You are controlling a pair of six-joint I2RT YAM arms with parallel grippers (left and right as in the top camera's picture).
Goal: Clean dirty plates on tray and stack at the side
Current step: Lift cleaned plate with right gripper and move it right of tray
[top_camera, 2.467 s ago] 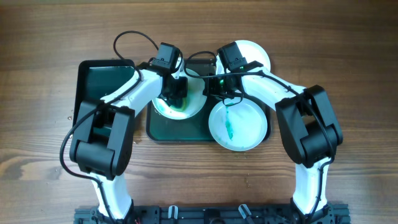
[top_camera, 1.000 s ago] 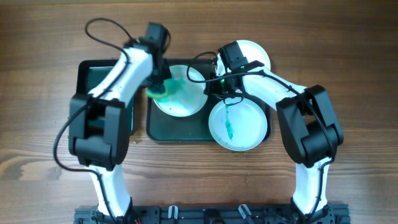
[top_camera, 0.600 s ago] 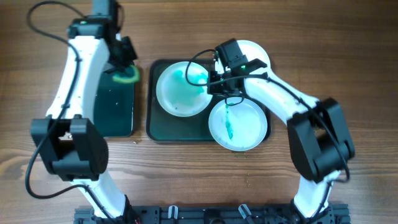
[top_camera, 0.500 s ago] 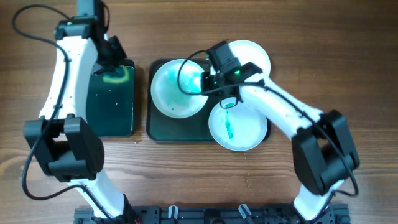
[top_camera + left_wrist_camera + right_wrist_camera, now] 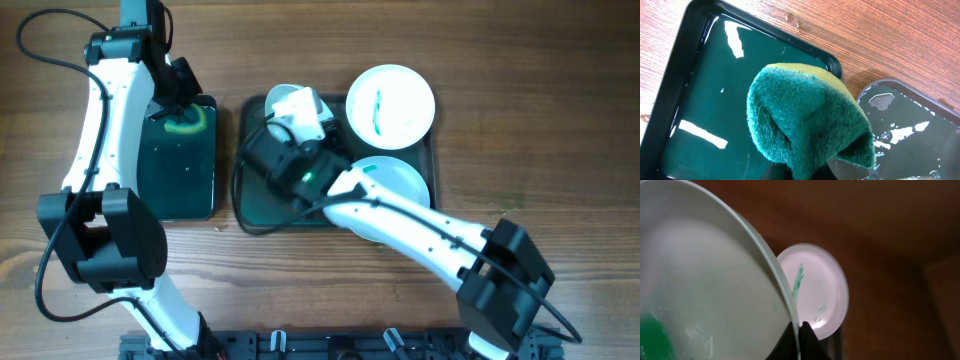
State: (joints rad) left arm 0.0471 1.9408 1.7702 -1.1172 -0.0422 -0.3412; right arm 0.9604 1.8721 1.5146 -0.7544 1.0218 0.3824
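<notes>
White tilted plate (image 5: 705, 280) is pinched at its rim by the right gripper (image 5: 799, 336), apparently above the left half of the dark green tray (image 5: 243, 205). The left gripper (image 5: 800, 172) clamps a green sponge (image 5: 805, 120) over the smaller tray (image 5: 175, 185).

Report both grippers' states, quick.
Left gripper: shut on the sponge.
Right gripper: shut on a plate, pinched at its rim.

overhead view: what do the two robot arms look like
Both match: the left arm and right arm have white tubular links between bulky black joint housings. A thin black cable loops off the left; a small green light glows at the right wrist.
</notes>
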